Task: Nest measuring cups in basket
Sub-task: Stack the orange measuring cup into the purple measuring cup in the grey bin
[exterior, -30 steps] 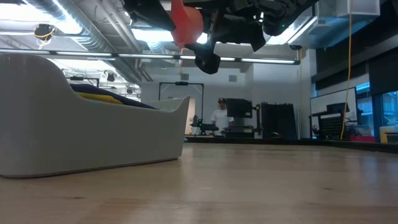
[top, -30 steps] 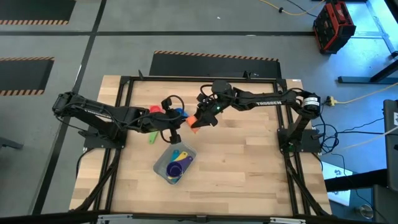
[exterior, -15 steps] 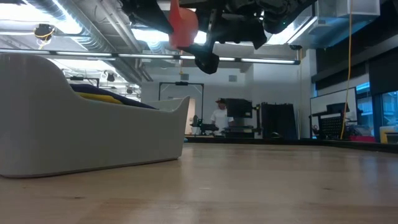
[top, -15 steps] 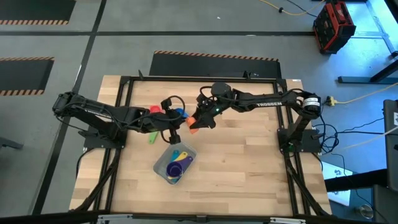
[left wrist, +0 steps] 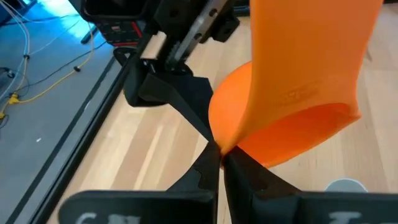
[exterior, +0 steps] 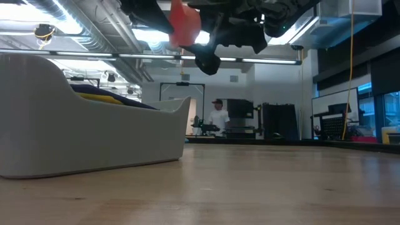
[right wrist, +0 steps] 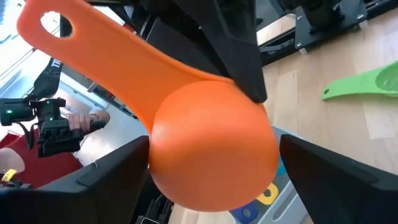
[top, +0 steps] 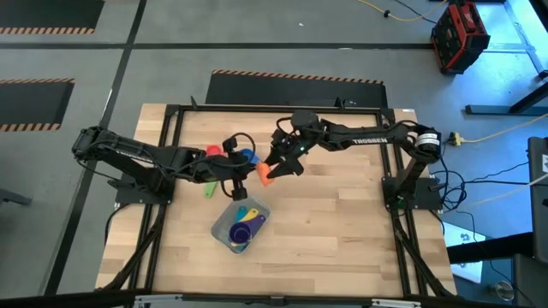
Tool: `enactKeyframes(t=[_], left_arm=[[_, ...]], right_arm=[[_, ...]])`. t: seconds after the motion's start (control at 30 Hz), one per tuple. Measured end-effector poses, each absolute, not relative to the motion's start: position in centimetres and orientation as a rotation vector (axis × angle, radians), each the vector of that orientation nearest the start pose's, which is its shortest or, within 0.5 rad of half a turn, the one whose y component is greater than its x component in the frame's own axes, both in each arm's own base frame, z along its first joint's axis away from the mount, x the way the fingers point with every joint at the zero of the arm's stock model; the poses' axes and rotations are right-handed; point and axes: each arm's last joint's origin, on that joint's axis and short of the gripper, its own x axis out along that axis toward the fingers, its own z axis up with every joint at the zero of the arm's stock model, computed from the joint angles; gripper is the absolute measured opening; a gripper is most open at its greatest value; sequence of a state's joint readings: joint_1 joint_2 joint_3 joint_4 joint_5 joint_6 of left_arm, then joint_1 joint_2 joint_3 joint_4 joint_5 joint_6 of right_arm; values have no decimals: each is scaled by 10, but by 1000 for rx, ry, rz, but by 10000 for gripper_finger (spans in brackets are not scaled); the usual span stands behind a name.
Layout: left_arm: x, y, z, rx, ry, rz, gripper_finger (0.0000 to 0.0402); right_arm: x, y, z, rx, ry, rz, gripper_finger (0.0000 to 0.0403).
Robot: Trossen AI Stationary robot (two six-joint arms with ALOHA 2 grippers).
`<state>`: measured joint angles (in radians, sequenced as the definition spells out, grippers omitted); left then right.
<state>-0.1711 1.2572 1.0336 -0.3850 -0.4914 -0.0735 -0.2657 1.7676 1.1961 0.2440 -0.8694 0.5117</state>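
Change since earlier: orange cup (top: 265,174) is drifting slightly toward the front in the high view, and the person in the room beyond (exterior: 218,116) is shifting a little; all else is holding its place.
Progress: basket (top: 223,224) is already holding several cups, with yellow cup (top: 252,214), blue cup (top: 243,228) and purple cup (top: 239,234) showing inside; I judge the task to be around halfway.
Remaining: green cup (top: 208,187) is lying on the table (top: 342,231) beside the left arm, red cup (top: 214,151) and another blue cup (top: 247,155) are sitting behind the left gripper, and the orange one is hanging in the air, not yet over the basket.
Left gripper (left wrist: 219,155): its fingers are pressing together on the orange cup's rim, as the left wrist view shows, high over the table beyond the basket's far side.
Right gripper (top: 276,164): it is sitting right against the same cup; its fingers are showing wide apart on either side of the bowl in the right wrist view, so it is looking released, with the cup passing between arms.
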Motion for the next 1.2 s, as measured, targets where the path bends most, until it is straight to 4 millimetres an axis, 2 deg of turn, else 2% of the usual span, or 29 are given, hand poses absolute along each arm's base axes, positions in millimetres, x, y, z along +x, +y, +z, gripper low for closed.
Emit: enactKeyframes(t=[0.2,0.3,0.7,0.9,1.2], left_arm=[[265,-33,305,109,575,305,1],[266,-35,304,45,578,256,1],[262,-55,301,-436,697,-70,1],[253,-67,293,-638,845,-65,0],[234,-75,280,-781,1082,81,3]], right_arm=[[381,-95,253,656,411,507,361],[378,-105,253,634,395,498,362],[365,-140,254,539,342,433,362],[364,-141,248,497,374,374,362],[366,-128,239,421,448,357,362]])
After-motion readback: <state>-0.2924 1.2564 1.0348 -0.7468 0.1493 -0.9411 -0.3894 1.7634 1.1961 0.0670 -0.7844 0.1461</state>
